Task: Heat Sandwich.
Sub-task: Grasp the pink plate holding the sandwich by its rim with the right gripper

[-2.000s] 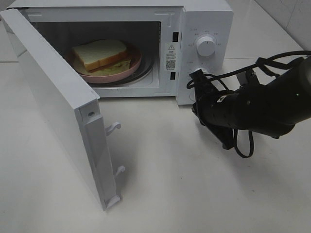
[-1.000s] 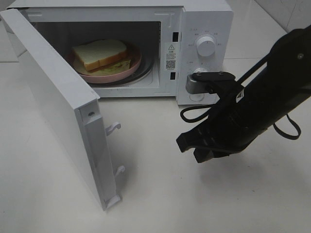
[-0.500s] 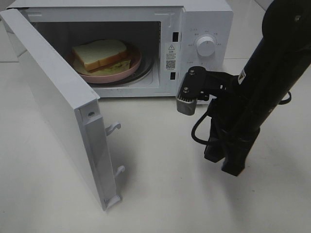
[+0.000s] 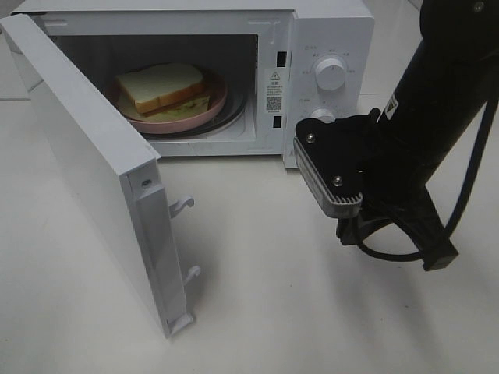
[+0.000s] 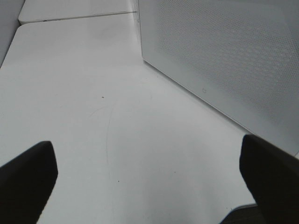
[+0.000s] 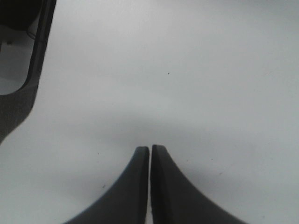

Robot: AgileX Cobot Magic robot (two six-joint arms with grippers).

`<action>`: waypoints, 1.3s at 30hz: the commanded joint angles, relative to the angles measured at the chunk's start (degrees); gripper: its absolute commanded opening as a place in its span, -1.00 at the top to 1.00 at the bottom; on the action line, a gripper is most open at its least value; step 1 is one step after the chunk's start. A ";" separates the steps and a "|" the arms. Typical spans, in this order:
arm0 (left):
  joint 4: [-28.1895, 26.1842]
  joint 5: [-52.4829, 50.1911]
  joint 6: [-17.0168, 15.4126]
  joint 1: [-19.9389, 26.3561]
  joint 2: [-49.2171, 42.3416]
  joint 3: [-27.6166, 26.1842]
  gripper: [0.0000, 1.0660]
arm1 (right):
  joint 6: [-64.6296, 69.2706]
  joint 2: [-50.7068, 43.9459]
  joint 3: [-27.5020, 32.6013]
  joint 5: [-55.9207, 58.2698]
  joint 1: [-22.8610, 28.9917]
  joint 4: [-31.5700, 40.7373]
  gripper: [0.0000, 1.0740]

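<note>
The sandwich (image 4: pixel 165 87), square white bread with a tan crust and an orange-yellow filling over a pale green leaf, lies far from the action, on a round pink plate (image 4: pixel 214 107) inside the open cavity of the white microwave oven (image 4: pixel 327 31). Nearest to where I stand, the white microwave door (image 4: pixel 93 167) is swung wide toward the front of the white table (image 4: pixel 273 312), its two latch hooks pointing out at the free edge. Just beyond that, to the right, the black right gripper (image 6: pixel 149 154) hangs over bare table in front of the control panel, its two dark fingers pressed together with nothing between them. The left gripper (image 5: pixel 149 163) is outside the overhead view; from its own camera its fingertips stand wide apart, empty, well above the table beside the perforated face of the door. With the food already in, the step in hand looks like closing the door. I would do it with a flat, steady push on the outer face near the free edge, following the hinge arc, until the hooks seat. The right arm should keep out of the door's sweep and then go for the upper round white knob (image 4: pixel 330 74).
</note>
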 commanded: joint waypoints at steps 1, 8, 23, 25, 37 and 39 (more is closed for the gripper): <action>-0.52 -0.69 -0.46 0.17 -0.86 0.11 -0.88 | -1.38 -0.46 -1.43 0.74 0.06 -2.64 0.87; -0.52 -0.69 -0.46 0.17 -0.86 0.11 -0.88 | -1.38 -0.46 -3.78 0.57 0.06 -6.36 0.71; -0.52 -0.69 -0.46 0.17 -0.86 0.11 -0.88 | 5.96 -0.46 -4.18 -2.81 0.06 -7.05 -0.80; -0.52 -0.69 -0.46 0.17 -0.86 0.11 -0.88 | 5.96 -0.46 -4.18 -3.21 0.06 -7.16 -0.79; -0.52 -0.69 -0.46 0.17 -0.86 0.11 -0.88 | 5.90 0.11 -4.53 -6.42 2.12 -10.14 -0.74; -0.52 -0.69 -0.46 0.17 -0.86 0.11 -0.88 | 5.90 0.40 -5.27 -6.82 2.64 -11.23 -0.73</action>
